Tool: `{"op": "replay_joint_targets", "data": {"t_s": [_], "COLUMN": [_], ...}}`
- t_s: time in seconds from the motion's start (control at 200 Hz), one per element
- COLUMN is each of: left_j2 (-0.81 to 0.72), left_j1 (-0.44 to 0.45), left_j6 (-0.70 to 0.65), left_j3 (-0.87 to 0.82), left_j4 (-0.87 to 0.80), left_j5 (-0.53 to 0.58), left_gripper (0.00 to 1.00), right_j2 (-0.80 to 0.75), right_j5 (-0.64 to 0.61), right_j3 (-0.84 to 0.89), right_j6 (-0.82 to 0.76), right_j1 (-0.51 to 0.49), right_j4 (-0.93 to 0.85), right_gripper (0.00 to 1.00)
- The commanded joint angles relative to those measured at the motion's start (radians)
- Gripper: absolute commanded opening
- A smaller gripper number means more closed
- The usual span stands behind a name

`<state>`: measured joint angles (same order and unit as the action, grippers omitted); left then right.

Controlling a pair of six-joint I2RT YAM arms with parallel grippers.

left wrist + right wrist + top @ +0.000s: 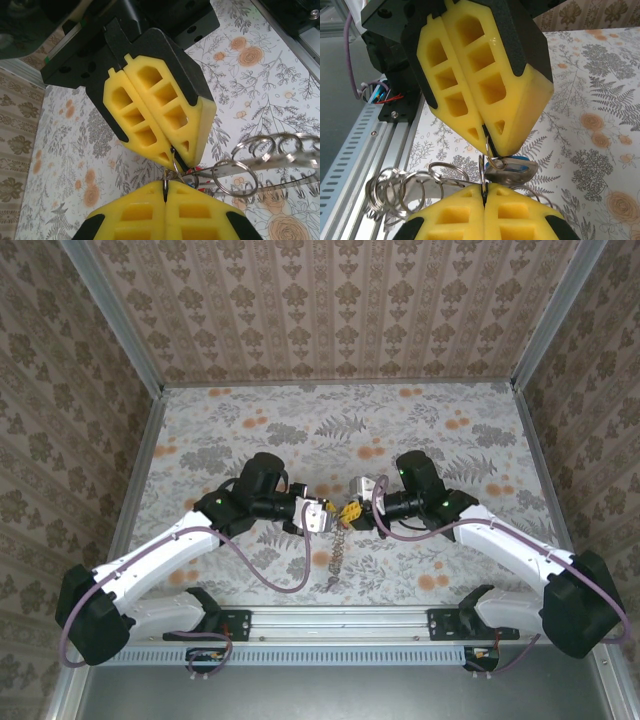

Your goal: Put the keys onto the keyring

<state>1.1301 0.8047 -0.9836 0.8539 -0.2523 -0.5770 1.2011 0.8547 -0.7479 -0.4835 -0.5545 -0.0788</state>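
My two grippers meet tip to tip above the table's near middle, left gripper (318, 517) and right gripper (352, 510), both shut. In the left wrist view the left gripper (165, 192) pinches a thin wire ring (165, 181) edge-on. The right gripper (176, 156) opposite clamps a second small ring. The right wrist view has the right gripper (483, 192) shut on an upright ring. The left gripper (487, 142) holds a ring hooked through a blue-headed key (520, 169). The keyring's flat grey band (280, 159) runs sideways, carrying several split rings (395, 192). Red plastic (192, 173) peeks behind.
A string of rings (337, 555) hangs from the tips down to the flowered tablecloth (300, 430). The aluminium rail (330, 620) runs along the near edge below it. Patterned walls close in the left, right and back.
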Motion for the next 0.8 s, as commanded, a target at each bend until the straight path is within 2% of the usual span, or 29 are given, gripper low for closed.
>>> {"op": "replay_joint_targets", "data": {"t_s": [0.0, 0.795], "left_j2": [-0.015, -0.057], "left_j1": [0.013, 0.017], "left_j6": [-0.030, -0.050], "left_j3": [-0.023, -0.093], "left_j4": [0.010, 0.086], "left_j5": [-0.031, 0.045], "left_gripper": [0.00, 0.00], "right_j2": [0.006, 0.010], "right_j5": [0.058, 0.106], "right_j3": [-0.044, -0.031], "right_j6": [0.032, 0.148], "right_j1": [0.004, 0.050], "right_j4": [0.039, 0.114], "right_gripper": [0.00, 0.00]}}
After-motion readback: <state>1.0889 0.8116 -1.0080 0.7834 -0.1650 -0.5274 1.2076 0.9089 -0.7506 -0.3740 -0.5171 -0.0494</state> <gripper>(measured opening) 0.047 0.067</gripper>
